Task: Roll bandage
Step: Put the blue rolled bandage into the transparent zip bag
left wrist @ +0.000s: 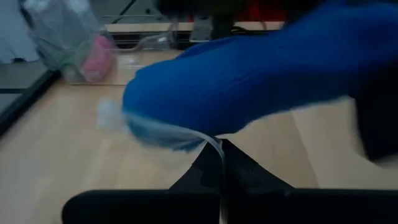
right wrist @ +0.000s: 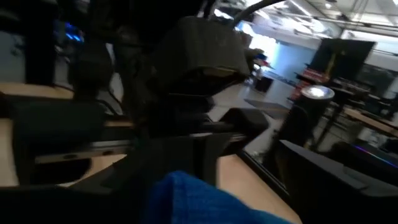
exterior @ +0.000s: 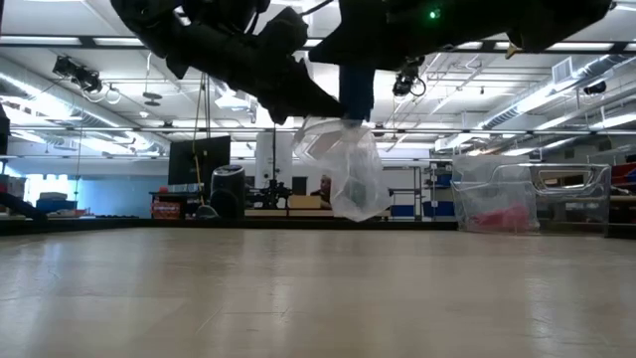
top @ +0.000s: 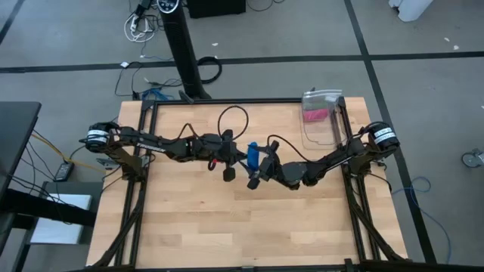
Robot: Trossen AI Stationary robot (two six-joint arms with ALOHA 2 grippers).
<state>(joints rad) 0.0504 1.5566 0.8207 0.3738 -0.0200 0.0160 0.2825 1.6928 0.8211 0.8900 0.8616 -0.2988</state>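
Midair, desk centre: blue bandage (top: 252, 153) in clear wrapper (exterior: 345, 167), right gripper (top: 254, 171) fingers clamped on it; left gripper (top: 224, 162) at its 9 o'clock, fingers closed on wrapper edge. Step, likely: unwrapping before rolling. Next: pull apart steadily.

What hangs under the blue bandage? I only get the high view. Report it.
Observer: In the low view, a clear plastic wrapper hangs from the bandage, clear of the table.
Operator: Check the bin at the back right corner.
Observer: The clear bin holds a red-pink item lying at its bottom.
Operator: Look from the left wrist.
Observer: The bandage sits close ahead, with wrapper film trailing from it toward the left tool.
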